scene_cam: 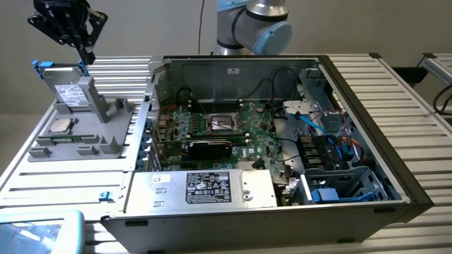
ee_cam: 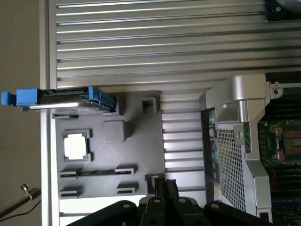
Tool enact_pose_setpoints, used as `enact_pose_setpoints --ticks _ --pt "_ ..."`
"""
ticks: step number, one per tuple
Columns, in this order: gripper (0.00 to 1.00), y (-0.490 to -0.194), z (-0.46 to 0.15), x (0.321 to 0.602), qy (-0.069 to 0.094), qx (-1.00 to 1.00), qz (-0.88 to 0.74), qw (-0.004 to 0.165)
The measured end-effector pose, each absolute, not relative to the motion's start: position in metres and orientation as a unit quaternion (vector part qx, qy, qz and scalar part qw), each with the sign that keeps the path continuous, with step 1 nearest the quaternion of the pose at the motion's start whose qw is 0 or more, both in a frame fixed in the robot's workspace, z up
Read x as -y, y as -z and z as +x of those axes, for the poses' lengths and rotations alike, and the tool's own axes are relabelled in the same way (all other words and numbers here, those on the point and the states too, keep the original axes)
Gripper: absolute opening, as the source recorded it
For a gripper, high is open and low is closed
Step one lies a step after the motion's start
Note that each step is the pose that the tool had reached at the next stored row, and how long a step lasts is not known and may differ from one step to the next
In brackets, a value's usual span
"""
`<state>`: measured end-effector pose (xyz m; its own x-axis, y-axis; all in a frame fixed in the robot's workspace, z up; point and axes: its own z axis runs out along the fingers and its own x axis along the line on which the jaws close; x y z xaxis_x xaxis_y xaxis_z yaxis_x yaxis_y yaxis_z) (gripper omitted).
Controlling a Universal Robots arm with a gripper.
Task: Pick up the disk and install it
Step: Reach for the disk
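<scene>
Hovers near the disk point(scene_cam: 69, 91) with gripper point(scene_cam: 86, 56) clenched, grasping nothing. Finds it propped upright on the grey holder point(scene_cam: 106, 110).

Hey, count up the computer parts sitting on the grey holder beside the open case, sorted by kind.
Disk in blue carrier: 1
CPU chip: 1
Memory stick: 1
Total: 3

End effector point(scene_cam: 84, 52) up high, angled dwn, fingers point(ee_cam: 158, 187) together; arm joint point(scene_cam: 255, 25) at rear.
</scene>
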<state>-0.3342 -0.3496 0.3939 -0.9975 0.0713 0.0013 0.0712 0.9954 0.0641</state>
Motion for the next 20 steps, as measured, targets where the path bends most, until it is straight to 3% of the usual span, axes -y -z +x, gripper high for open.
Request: enact_pose_setpoints --ticks 20 --pt "0.11 -0.394 -0.394 0.319 -0.032 -0.999 0.036 -0.004"
